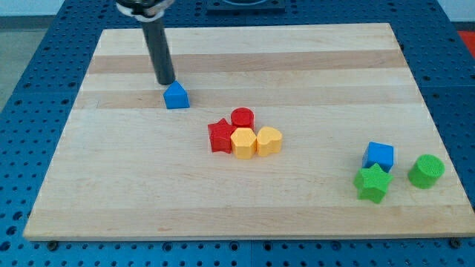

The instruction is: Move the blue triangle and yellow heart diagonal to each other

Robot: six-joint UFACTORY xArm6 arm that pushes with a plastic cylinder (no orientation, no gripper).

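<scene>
On the wooden counter point(312, 67), nearest to the view's bottom and far to the right of my tip, stand a green star point(372, 183), a green cylinder point(426, 170) and a blue cube point(379, 155). Closer, below and right of my tip, a red star point(220, 136), a yellow hexagon point(243, 142), the yellow heart point(269, 139) and a red cylinder point(243, 118) touch in one cluster. The blue triangle point(177, 95) sits just beside my tip point(165, 82), at its lower right. The arm has no fingers, only a rod.

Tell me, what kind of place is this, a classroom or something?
More likely a robotics lab bench. A pale wooden board lies on a blue perforated table, small coloured blocks are scattered on it, and my tip, a dark rod's end, sits just up-left of the blue triangle.
</scene>
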